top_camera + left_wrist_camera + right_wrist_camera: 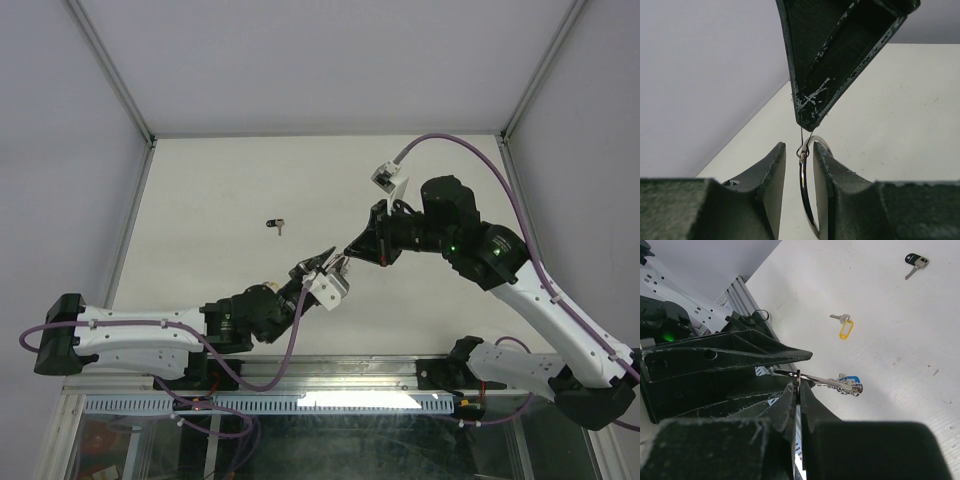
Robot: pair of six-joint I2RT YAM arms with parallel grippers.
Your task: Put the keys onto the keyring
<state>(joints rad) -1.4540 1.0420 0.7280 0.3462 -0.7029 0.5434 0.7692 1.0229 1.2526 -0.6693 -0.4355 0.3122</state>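
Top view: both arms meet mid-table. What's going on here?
The arms are handling the keyring between them, above the table. The right tool is shut, pinching the ring's wire at its top edge. The left tool has its jaws apart on either side of the ring. The blue-tagged key shows by the silver keys at the ring; whether it is threaded, I cannot tell. The yellow-tagged key lies loose on the table, not yet on.
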